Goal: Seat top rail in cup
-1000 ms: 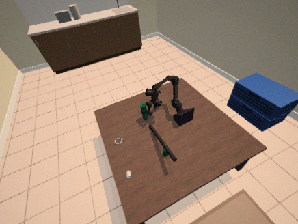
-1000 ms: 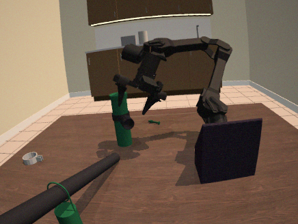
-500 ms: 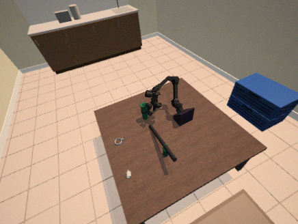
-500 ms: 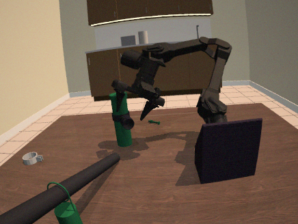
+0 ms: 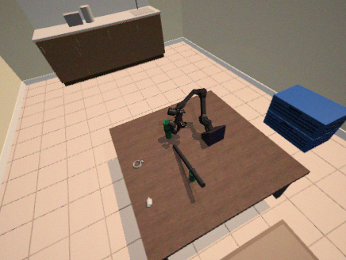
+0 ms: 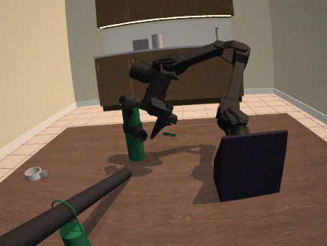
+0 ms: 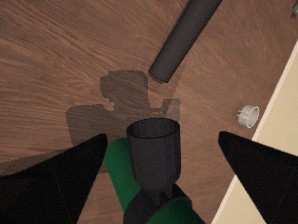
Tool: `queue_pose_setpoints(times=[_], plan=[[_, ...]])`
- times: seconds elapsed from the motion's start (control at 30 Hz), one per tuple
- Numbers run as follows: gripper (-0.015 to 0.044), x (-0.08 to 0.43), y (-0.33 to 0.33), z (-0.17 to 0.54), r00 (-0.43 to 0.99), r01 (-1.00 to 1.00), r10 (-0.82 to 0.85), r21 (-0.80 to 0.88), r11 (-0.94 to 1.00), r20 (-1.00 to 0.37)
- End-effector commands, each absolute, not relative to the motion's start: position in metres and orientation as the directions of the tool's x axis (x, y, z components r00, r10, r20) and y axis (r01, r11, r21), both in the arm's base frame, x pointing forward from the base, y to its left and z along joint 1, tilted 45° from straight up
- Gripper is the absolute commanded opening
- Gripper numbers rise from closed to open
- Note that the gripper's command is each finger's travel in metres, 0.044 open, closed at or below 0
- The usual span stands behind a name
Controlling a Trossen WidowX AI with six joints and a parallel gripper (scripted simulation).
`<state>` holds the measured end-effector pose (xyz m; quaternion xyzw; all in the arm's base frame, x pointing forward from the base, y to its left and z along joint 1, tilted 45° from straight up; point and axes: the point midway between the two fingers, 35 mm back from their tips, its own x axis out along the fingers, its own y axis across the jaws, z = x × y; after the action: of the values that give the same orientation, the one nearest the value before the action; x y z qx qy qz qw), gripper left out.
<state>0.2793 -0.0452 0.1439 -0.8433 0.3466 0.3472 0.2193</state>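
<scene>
While the gripper (image 6: 160, 125) hangs spread wide and empty around the dark rail-end cup (image 7: 153, 150) on the green post (image 6: 133, 140) (band sitting low?), raising it seems next, dark round rail (image 6: 71, 208) unseated.

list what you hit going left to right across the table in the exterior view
grey loose band → dark rail through the green loop cap → green post with its rail-end cup → open gripper → small green part lying flat → dark upright panel
</scene>
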Motion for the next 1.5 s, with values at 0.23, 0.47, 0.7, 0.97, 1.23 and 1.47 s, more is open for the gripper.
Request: queue_pose_setpoints(times=[0.23, 0.47, 0.7, 0.97, 1.23, 1.47], plan=[[0.0440, 0.287, -0.054, 0.128, 0.516, -0.735, -0.432, -0.124, -0.666, -0.740], [0.0440, 0.292, -0.060, 0.119, 0.517, -0.735, -0.433, -0.124, -0.667, -0.739], [0.0335, 0.293, -0.061, 0.118, 0.517, -0.735, -0.433, -0.124, -0.667, -0.738], [0.0125, 0.293, -0.061, 0.118, 0.517, -0.735, -0.433, -0.124, -0.667, -0.738], [0.0000, 0.296, -0.060, 0.117, 0.525, -0.749, -0.444, -0.145, -0.647, -0.726], [0.0000, 0.299, -0.059, 0.116, 0.532, -0.762, -0.456, -0.168, -0.626, -0.713]])
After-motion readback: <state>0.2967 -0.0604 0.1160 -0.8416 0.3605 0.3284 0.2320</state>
